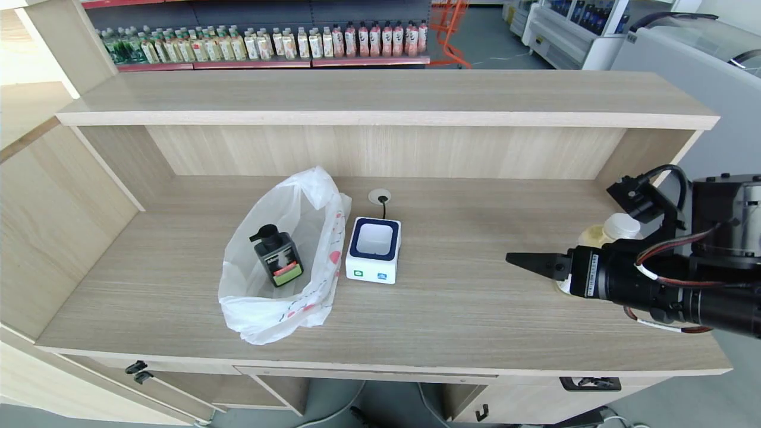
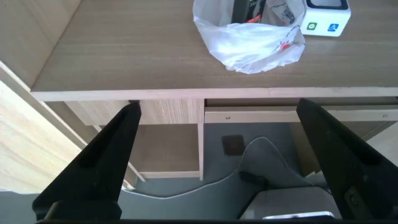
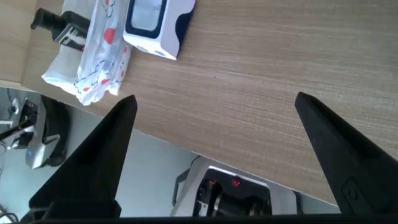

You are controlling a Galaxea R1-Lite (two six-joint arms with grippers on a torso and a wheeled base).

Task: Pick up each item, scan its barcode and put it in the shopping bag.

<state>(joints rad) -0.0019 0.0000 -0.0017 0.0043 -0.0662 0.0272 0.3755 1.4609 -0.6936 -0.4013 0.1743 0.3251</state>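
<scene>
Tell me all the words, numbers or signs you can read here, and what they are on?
Nothing here reads clearly enough to quote.
Bottle label: white print above red and green bands, too small to read.
Scanner front: a green sign and a blue sign, with no letters that can be made out.
Sticker on the right arm: print too small to read.
Shelf bottles: labels too small to read.

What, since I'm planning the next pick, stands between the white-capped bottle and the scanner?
Nothing visible: bare counter lies between the bottle and the scanner; only the right gripper hangs over that stretch.
</scene>
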